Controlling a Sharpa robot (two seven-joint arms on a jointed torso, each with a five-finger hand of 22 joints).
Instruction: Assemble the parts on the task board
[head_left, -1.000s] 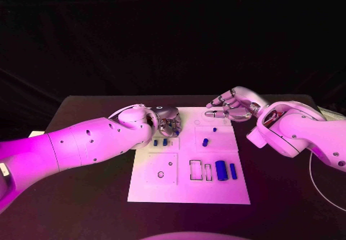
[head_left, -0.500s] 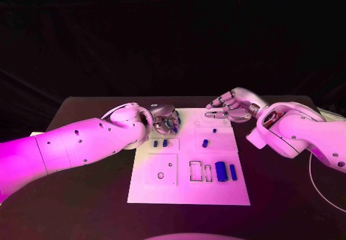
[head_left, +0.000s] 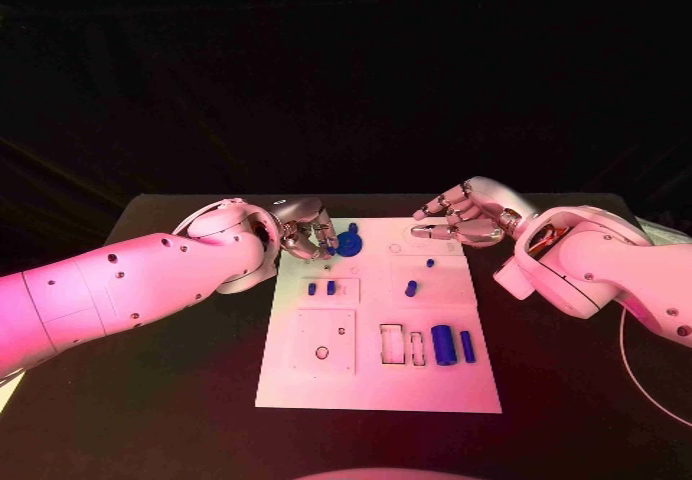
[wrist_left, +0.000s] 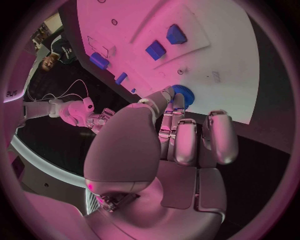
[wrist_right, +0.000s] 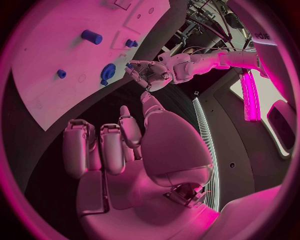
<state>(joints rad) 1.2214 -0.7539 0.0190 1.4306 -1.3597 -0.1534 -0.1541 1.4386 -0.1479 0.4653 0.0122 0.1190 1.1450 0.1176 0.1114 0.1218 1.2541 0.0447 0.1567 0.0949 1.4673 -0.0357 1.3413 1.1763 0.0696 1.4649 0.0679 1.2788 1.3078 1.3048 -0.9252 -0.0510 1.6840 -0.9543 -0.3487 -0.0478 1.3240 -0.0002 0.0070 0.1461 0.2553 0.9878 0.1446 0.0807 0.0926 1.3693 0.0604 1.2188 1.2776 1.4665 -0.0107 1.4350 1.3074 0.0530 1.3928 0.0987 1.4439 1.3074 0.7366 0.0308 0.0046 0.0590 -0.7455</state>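
While the left hand (head_left: 307, 235) pinches a small blue part beside the blue gear (head_left: 349, 241) at the board's (head_left: 378, 385) far left corner, it should, I judge, lower it squarely and keep it level. That gear is a small toothed disc, lying flat beside the fingertips. Over the far right edge, the right hand (head_left: 464, 214) hovers with loosely curled fingers, holding nothing.

One task board (head_left: 378, 390); nine blue parts, among them one gear (head_left: 349, 242); two robot hands.
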